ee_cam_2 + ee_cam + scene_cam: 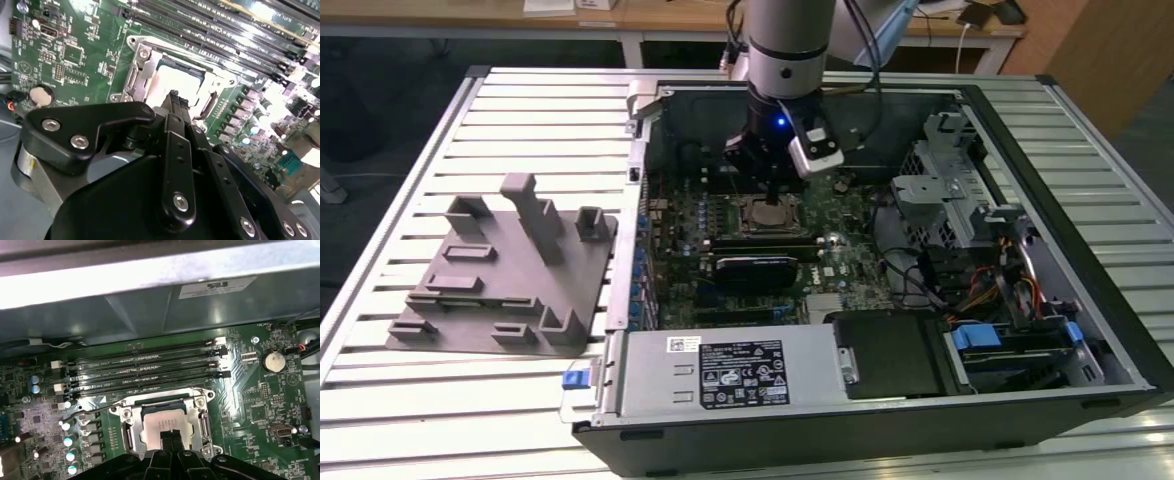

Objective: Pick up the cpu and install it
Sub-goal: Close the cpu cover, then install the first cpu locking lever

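In the first wrist view, you lose one edge of the shiny silver square cpu [161, 422], seated in the metal-framed socket [125, 432], behind the black end effector [172, 435].

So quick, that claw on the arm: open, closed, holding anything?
The gripper: closed, fingertips together, holding nothing. It hangs just over the chip, which lies in the socket.

The case [854, 440] lies open on top; the gripper [171, 436] hangs over the socket [125, 432], memory slots [145, 372] run just beside it, a drive cage [947, 190] stands at the exterior view's right, the power supply [720, 372] well apart
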Available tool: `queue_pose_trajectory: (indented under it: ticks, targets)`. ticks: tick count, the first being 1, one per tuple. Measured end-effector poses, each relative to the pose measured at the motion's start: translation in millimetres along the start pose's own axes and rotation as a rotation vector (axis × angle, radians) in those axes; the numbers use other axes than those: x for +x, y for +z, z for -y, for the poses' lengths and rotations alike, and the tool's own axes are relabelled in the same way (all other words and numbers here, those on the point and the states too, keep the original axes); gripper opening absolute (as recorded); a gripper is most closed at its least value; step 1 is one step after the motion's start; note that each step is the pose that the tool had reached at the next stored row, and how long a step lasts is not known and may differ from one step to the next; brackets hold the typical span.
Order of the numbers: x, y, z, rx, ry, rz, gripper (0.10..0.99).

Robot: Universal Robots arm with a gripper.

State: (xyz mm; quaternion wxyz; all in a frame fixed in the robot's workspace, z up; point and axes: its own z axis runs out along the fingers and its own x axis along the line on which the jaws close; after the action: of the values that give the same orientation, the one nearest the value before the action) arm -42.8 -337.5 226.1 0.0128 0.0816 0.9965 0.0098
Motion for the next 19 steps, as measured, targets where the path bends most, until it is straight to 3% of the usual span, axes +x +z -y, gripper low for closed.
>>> queue_pose_trajectory:
  ticks: [7,19]
  targets:
    - [-0.4,-14.3,-0.3,0.000,0.000,0.0006,0.106]
    - [-0.4,-16.5,-0.4,0.000,0.000,0.0007,0.106]
